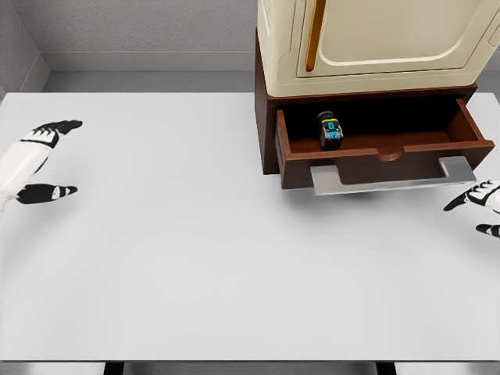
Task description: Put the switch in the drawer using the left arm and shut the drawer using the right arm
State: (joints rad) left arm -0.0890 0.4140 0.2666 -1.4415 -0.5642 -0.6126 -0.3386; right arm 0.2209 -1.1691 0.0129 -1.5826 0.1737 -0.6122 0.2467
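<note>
A small black switch with cyan and yellow marks lies inside the open brown drawer, toward its left half. The drawer sticks out from a brown cabinet under a cream box and carries a grey handle on its front. My left hand hovers over the table's far left with fingers spread and holds nothing. My right hand shows at the right edge, just below and right of the handle, fingers relaxed and empty, not touching the drawer.
The white table stretches across the view. A cream appliance with a rounded door sits on top of the brown cabinet at the back right. Grey walls stand behind the table.
</note>
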